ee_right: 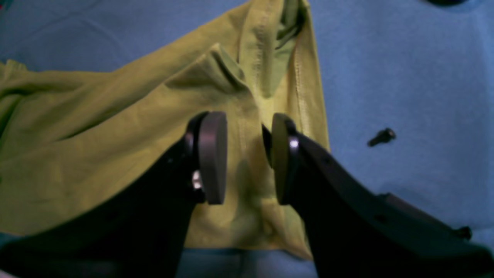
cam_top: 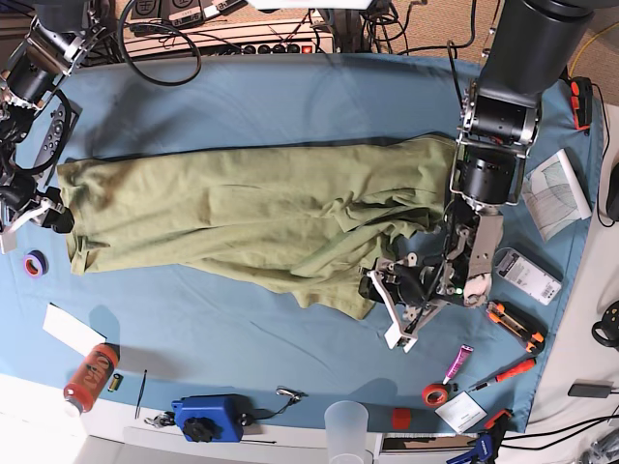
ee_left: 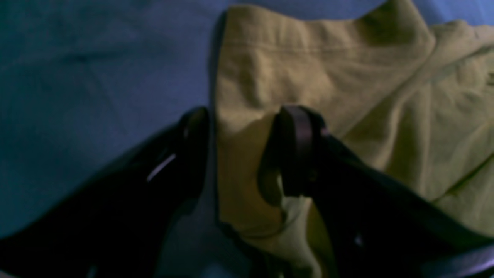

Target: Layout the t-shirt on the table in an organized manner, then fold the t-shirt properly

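— While the left gripper [ee_left: 239, 150] sits low over the table [ee_left: 85, 77], how do its jaws stand?

— Apart; in the left wrist view one finger [ee_left: 295, 150] rests over the olive-green t-shirt [ee_left: 308, 77], the other is on the bare blue cloth just off the garment's edge; the hemmed edge of the shirt runs between them, and nothing is pinched that I can make out.

— And the right gripper [ee_right: 247, 154]?

— Also parted; its two round pads [ee_right: 212, 154] stand either side of a stitched seam, with the fabric lying in the gap below them; I cannot tell whether the pads touch the cloth.

— Where does the shirt lie?

— Spread lengthwise across the middle of the table in the base view; wrinkled, bunched most near the left gripper, with one end at the right gripper and the other at the left.

— Anything else near the tools?

— A small black screw [ee_right: 382, 137] lies on the blue cloth just beyond the right gripper's outer finger, apart from the shirt; near the left arm [cam_top: 498, 145] lie an orange-handled screwdriver [cam_top: 525, 365] and a red tape roll [cam_top: 434, 393]; along the near edge stand a blue box [cam_top: 208, 416] and a clear cup [cam_top: 346, 422].
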Controlling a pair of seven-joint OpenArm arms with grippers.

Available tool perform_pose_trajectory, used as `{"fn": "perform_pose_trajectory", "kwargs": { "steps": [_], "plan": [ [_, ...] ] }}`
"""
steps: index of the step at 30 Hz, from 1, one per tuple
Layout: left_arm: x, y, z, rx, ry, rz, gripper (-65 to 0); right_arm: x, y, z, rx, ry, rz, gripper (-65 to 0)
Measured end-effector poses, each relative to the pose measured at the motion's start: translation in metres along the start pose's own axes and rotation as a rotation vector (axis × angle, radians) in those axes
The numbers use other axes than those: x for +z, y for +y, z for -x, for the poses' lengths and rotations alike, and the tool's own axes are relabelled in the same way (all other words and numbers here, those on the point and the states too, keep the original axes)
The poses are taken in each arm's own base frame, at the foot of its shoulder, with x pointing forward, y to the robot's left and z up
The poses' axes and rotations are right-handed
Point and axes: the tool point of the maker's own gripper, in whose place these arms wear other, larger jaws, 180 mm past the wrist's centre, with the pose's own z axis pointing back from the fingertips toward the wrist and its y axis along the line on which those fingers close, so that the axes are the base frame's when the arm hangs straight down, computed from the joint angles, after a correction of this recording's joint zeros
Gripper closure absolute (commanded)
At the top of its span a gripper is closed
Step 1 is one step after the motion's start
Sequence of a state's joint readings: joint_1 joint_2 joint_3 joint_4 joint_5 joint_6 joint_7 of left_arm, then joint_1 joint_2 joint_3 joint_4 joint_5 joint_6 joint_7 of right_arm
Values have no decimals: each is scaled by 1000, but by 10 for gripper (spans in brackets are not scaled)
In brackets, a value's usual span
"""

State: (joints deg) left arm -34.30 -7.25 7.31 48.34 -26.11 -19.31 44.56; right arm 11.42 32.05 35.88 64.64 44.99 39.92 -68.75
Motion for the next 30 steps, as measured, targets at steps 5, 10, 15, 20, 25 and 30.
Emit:
{"fn": "perform_pose_trajectory", "kwargs": {
  "steps": [5,10,15,20,25,30],
  "plan": [
    [-11,-29,-3,16,-16,65,-229,0,0,0,0,0,0,-201],
    [-23,-56,-3,-35,2,82,-132,0,0,0,0,0,0,-201],
    [-25,-45,-4,4,-1,5,-62,0,0,0,0,0,0,-201],
    [-22,-38,-7,-9,-2,-3,-65,0,0,0,0,0,0,-201],
    [-13,-17,-12,-47,13,-44,-112,0,0,0,0,0,0,-201],
    [-11,-16,-16,-49,7,-50,-181,0,0,0,0,0,0,-201]
  ]
}}
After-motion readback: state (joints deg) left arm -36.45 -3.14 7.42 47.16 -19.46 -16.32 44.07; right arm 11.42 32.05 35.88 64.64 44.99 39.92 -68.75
